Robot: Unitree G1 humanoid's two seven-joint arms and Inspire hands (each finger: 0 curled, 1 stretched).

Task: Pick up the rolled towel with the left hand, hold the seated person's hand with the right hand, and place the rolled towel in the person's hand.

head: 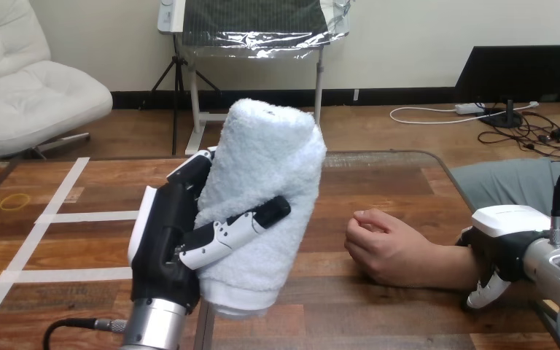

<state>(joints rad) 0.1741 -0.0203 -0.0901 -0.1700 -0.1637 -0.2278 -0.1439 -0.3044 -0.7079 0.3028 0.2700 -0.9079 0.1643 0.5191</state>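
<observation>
Left hand (171, 248) is clenched round the rolled towel (262, 204), upright above the desk (379, 313). Right hand (503, 248) lies over the person's wrist (448, 266); whether it grips cannot be told. The person's hand (383, 244) rests loosely curled. Risk: the towel meets no open palm and drops.

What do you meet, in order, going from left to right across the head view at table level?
Left hand → towel → person's hand → right hand.
</observation>
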